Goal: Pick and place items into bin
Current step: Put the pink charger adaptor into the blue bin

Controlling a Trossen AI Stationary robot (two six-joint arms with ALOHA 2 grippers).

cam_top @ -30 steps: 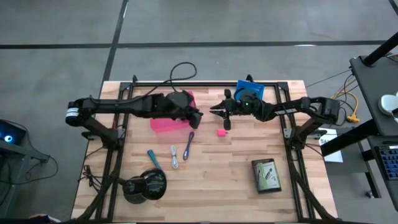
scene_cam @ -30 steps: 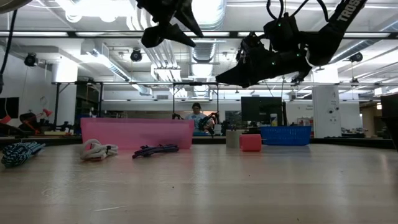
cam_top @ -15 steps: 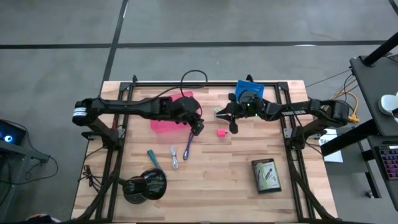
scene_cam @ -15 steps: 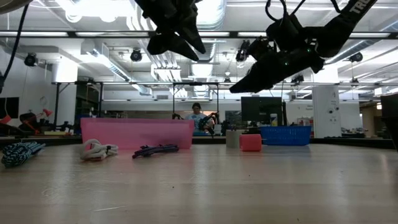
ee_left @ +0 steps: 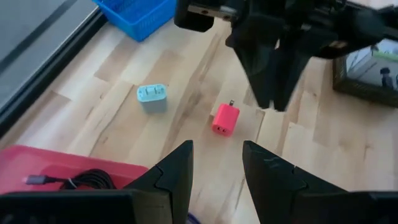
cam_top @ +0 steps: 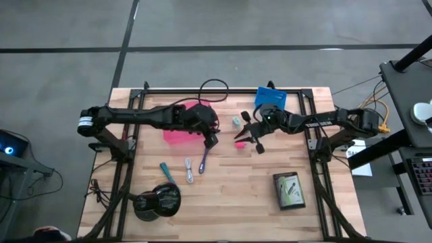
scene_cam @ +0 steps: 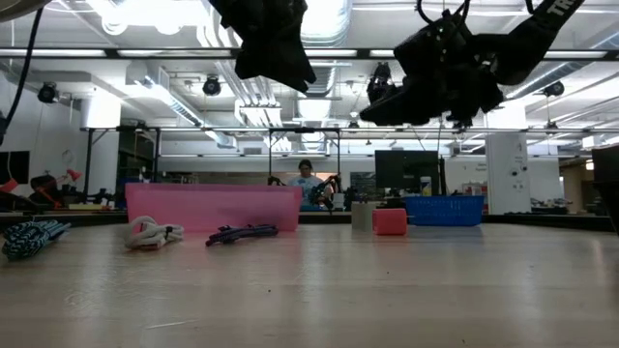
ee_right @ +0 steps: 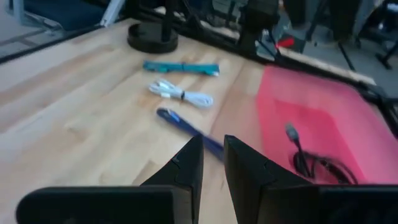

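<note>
My left gripper (cam_top: 210,138) is open and hangs above the right end of the pink bin (cam_top: 181,133), holding nothing. A black coiled cable (ee_left: 74,180) lies inside the bin. My right gripper (cam_top: 248,132) hovers over the pink cube (cam_top: 239,144), its fingers a narrow gap apart and empty. The pink cube (ee_left: 225,119) and the pale teal cube (ee_left: 152,98) rest flat on the table. The purple cord (cam_top: 204,158), grey cord (cam_top: 189,170) and teal cord (cam_top: 166,172) lie near the bin, and the green packet (cam_top: 289,189) lies to the right.
A big black round object (cam_top: 156,200) sits at the near left. A blue basket (cam_top: 271,98) stands at the far edge behind the right arm. The two grippers hang close together over the table's middle. Bare wood lies between the cords and the packet.
My left gripper has moved a little toward the near edge, past the bin's right end. My right gripper has shifted toward the near edge and turned, uncovering the pale teal cube; it now stands over the pink cube. No object on the table has moved.
</note>
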